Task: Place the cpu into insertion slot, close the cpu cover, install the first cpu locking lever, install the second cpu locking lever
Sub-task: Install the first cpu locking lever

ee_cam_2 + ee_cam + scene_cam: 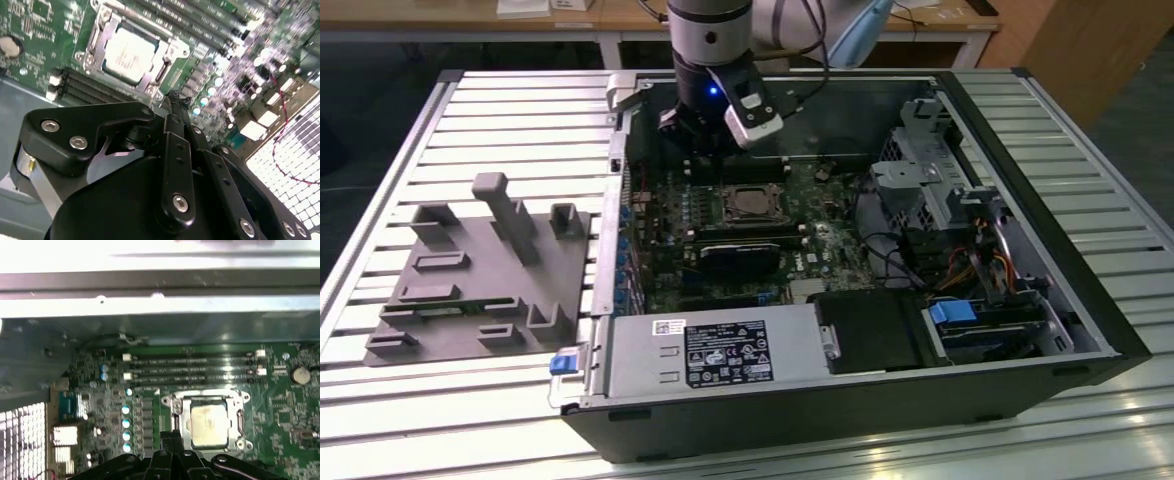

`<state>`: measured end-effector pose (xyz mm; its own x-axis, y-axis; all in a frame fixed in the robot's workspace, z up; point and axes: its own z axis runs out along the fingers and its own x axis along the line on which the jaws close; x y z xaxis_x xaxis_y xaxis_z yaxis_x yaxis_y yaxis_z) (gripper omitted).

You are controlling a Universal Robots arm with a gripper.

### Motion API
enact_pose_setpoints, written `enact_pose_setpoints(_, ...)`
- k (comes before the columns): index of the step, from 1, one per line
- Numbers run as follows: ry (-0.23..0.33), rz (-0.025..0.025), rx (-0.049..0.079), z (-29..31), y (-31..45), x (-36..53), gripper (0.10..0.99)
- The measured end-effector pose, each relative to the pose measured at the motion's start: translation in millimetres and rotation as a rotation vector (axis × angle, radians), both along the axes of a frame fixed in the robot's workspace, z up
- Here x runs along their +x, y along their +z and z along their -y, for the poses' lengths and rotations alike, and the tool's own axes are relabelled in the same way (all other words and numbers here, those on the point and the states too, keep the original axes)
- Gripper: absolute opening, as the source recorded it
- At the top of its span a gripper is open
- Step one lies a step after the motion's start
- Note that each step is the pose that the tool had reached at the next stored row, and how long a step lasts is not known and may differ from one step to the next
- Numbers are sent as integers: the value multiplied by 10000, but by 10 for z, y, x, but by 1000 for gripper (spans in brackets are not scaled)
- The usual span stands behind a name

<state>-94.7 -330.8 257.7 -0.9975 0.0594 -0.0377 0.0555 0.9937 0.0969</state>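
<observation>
Pincer (171, 97) hangs closed, its black fingertips pressed together with nothing between them, just beside one corner of the socket (102, 17) in both wrist views. In the exterior view it's at the upper middle of the frame, down inside the open computer case (854, 405), with the chip (750, 207) just below it, near centre.

The chip's seated: flat, square, with a dull tan-silver top. The cover (165, 52), a thin shiny metal frame, lies flat around it, and the chip shows through its window. I'd call this the lever stage, but I can't tell whether either wire lever is hooked. That job calls for a firm downward press and a sideways tuck under the catch.

The green board (40, 25) is glossy and bumpy with parts. Long black memory slots (190, 371) run alongside the socket.
</observation>
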Motion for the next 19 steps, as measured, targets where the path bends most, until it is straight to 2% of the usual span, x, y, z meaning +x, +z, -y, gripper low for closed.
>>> enact_pose_setpoints(3, 1, 0, 432, 0, -5, -24, 106)
enact_pose_setpoints(8, 1, -1, 1312, 1, -11, -49, 106)
enact_pose_setpoints(10, 1, -1, 1609, 1, -15, -61, 106)
enact_pose_setpoints(12, 0, -1, 1800, 1, -22, -72, 106)
enact_pose_setpoints(14, 1, 0, 1921, 2, -35, -78, 106)
enact_pose_setpoints(16, 2, 1, 1992, 2, -55, -78, 106)
enact_pose_setpoints(19, 1, 0, 2016, 3, -74, -78, 106)
